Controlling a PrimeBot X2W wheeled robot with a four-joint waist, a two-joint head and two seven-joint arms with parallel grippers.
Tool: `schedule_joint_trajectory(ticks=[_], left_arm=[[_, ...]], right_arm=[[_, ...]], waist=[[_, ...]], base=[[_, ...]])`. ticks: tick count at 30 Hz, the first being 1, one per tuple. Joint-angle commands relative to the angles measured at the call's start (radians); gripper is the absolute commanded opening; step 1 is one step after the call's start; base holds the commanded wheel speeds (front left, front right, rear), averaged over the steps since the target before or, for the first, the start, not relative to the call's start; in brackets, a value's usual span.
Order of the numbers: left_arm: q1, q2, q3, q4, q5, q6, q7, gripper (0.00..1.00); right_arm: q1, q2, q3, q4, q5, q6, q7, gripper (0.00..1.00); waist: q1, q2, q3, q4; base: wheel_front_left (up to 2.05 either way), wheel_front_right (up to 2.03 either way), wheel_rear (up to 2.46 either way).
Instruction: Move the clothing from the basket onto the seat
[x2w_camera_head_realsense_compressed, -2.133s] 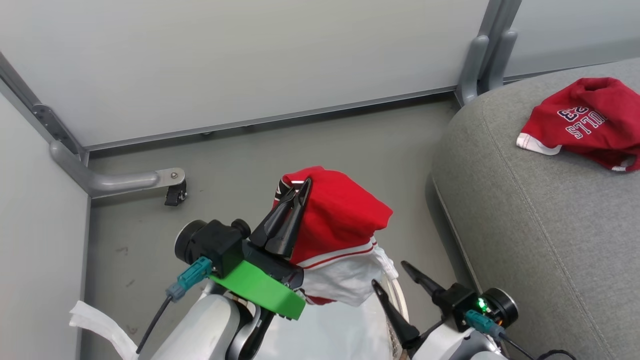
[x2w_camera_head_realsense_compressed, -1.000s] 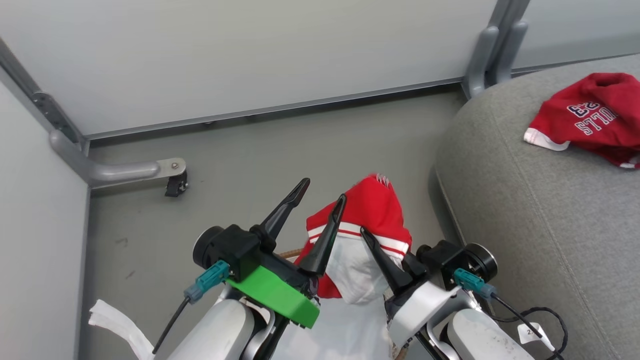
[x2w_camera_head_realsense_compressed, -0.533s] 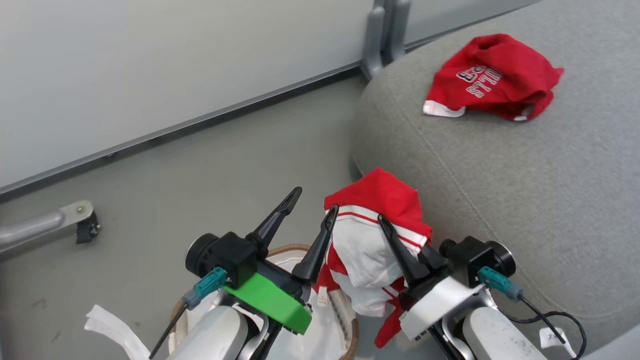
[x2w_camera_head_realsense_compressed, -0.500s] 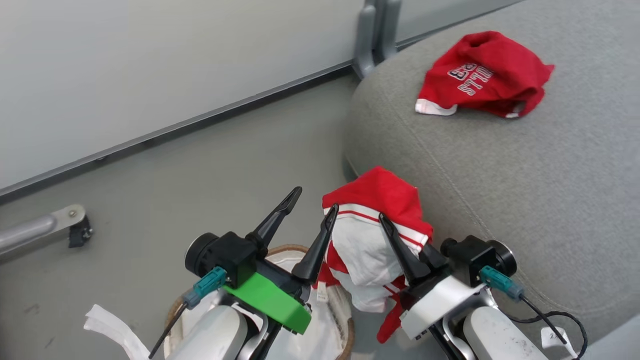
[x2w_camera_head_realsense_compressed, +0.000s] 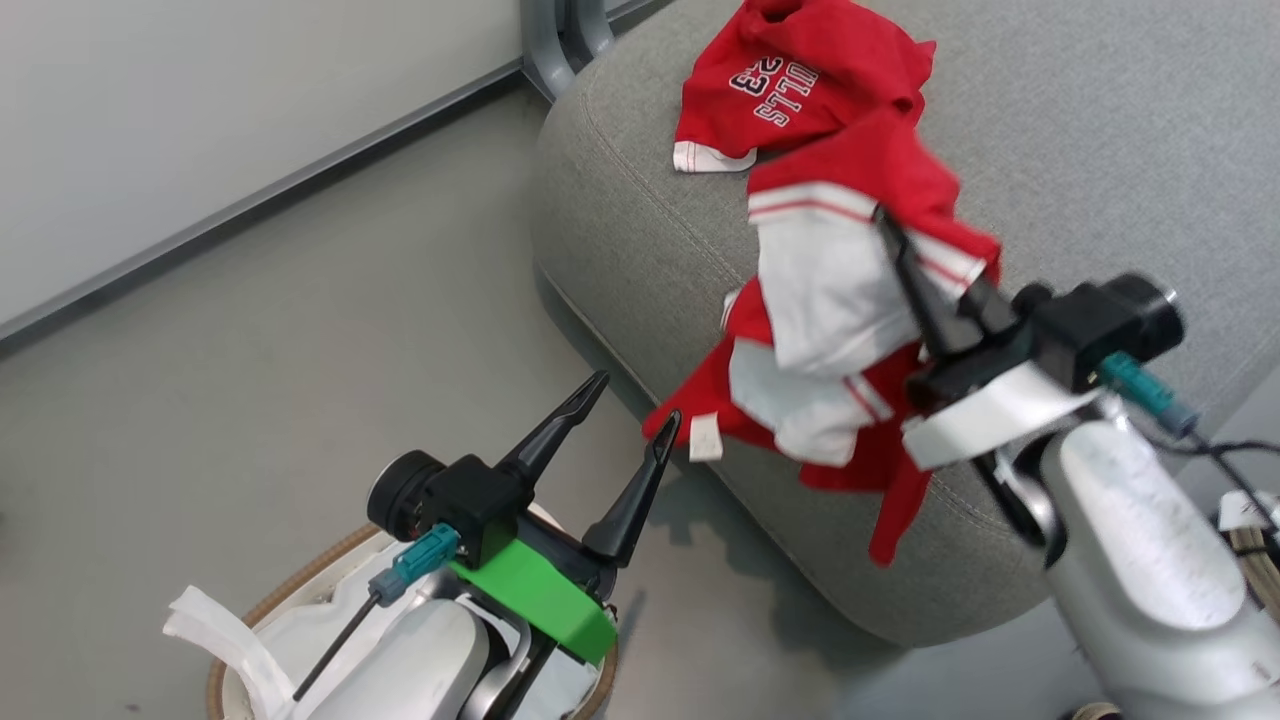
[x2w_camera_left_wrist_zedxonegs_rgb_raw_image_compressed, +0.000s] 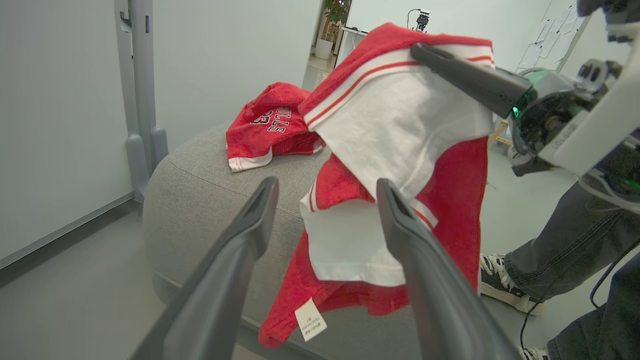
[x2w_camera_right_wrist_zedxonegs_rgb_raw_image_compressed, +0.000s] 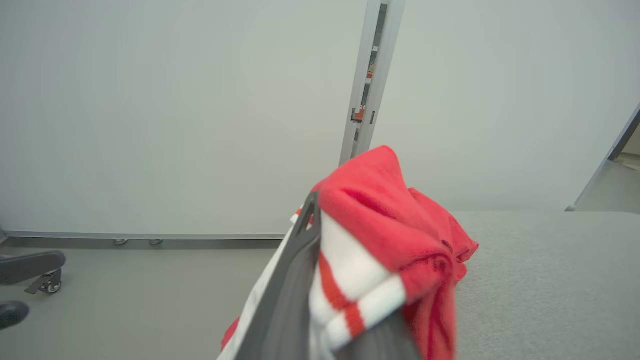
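My right gripper (x2w_camera_head_realsense_compressed: 915, 270) is shut on a bunched red and white garment (x2w_camera_head_realsense_compressed: 830, 300), held up over the front edge of the light grey seat (x2w_camera_head_realsense_compressed: 1080, 150). The cloth drapes down past the seat's side, its label hanging at the left. A second red jersey with the number 23 (x2w_camera_head_realsense_compressed: 800, 70) lies on the seat behind it. Lower left, my left gripper (x2w_camera_head_realsense_compressed: 638, 397) is open and holds nothing, just above the basket (x2w_camera_head_realsense_compressed: 300, 580) with its white liner (x2w_camera_head_realsense_compressed: 200, 625). In the left wrist view the held garment (x2w_camera_left_wrist_zedxonegs_rgb_raw_image_compressed: 400, 125) hangs beyond the spread fingers (x2w_camera_left_wrist_zedxonegs_rgb_raw_image_compressed: 260, 200).
A pale partition wall with a grey post (x2w_camera_head_realsense_compressed: 560, 40) stands behind the seat. Grey floor lies between wall and basket. A person's legs and shoe (x2w_camera_left_wrist_zedxonegs_rgb_raw_image_compressed: 500, 285) stand beyond the seat at the right. Cables (x2w_camera_head_realsense_compressed: 1240, 500) hang by my right arm.
The head camera has swung right toward the seat. My left gripper let go of the garment and my right gripper took it, then carried it up and right over the seat's edge.
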Motion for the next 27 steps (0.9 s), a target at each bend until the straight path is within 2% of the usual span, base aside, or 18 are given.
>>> schedule_joint_trajectory(ticks=[1,10,14,17,21,27], left_arm=[[-0.025,0.017,0.000,-0.001,-0.011,-0.002,-0.001,1.00],[-0.082,0.047,-0.052,-0.007,-0.017,-0.002,-0.001,1.00],[-0.110,0.046,-0.067,-0.010,-0.020,-0.002,-0.001,1.00],[-0.136,0.044,-0.081,-0.020,-0.021,-0.002,-0.001,1.00],[-0.172,0.035,-0.084,-0.033,-0.011,-0.002,-0.001,1.00],[-0.219,0.023,-0.085,-0.071,-0.001,-0.002,-0.001,1.00]], right_arm=[[-0.056,-0.027,-0.014,-0.015,-0.007,-0.001,-0.002,0.00],[-0.357,-0.179,-0.150,-0.009,-0.038,-0.001,-0.002,0.00],[-0.463,-0.244,-0.207,0.042,-0.063,-0.001,-0.002,0.00],[-0.512,-0.277,-0.259,0.138,-0.089,-0.001,-0.002,0.00],[-0.557,-0.297,-0.330,0.264,-0.138,-0.001,-0.002,0.00],[-0.515,-0.263,-0.436,0.397,-0.198,-0.001,-0.002,0.00]], waist=[[0.0000,-0.0001,0.058,-0.015],[0.0000,-0.0001,0.172,0.051],[0.0000,-0.0001,0.222,0.090],[0.0000,-0.0001,0.262,0.124],[0.0000,-0.0001,0.322,0.171],[0.0000,-0.0001,0.392,0.231]], base=[[0.00,0.00,0.00],[0.00,0.00,0.00],[0.00,0.00,0.00],[0.00,0.00,0.00],[0.00,0.00,0.00],[0.00,0.00,0.00]])
